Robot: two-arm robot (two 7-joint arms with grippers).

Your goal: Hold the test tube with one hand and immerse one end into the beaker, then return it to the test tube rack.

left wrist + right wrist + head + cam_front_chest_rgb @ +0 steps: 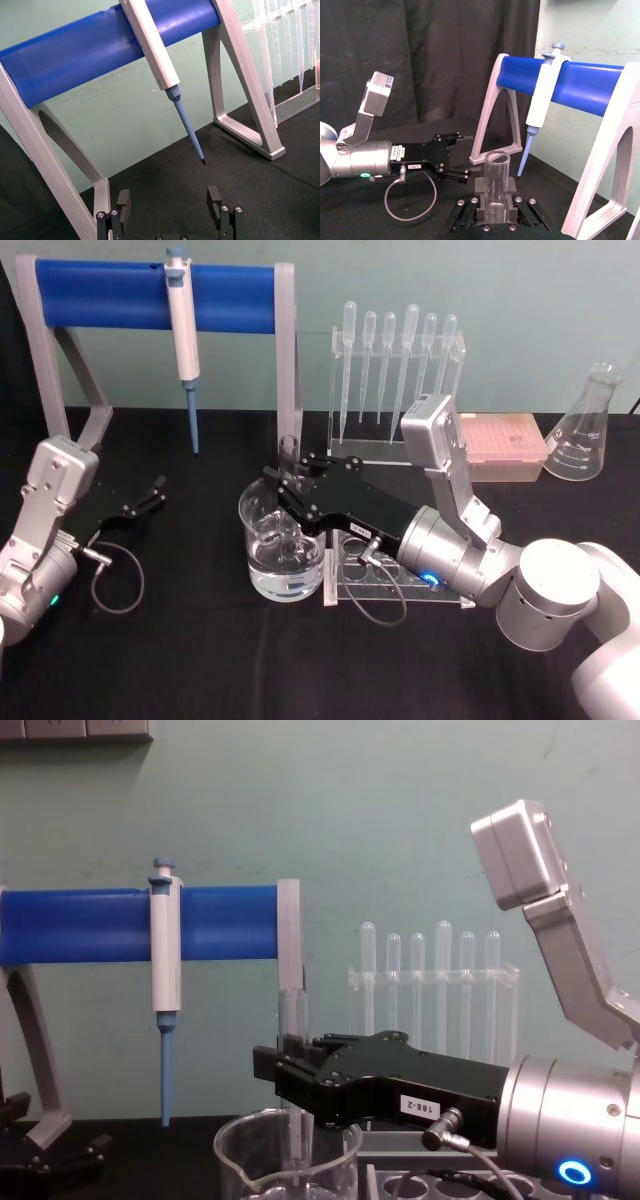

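Our right hand [285, 485] pinches the test tube [290, 453] upright, its lower end down in the beaker [262, 575], while our left hand [143, 497] rests spread on the table [200, 660]; lifting it crookedly could, we judge, knock glass against the rim.

Clear test tube [289, 452], clear beaker [254, 532], black right gripper [284, 491], white-and-blue pipettor [182, 330], black table [200, 660]

Silver cylindrical forearms end in flat black claws: the left claw [153, 488], and the right claw [285, 495] with a small white label [418, 1104]. The right arm carries a boxy grey wrist module [520, 855], a grey cable [490, 1156] and a glowing blue ring light [573, 1172].
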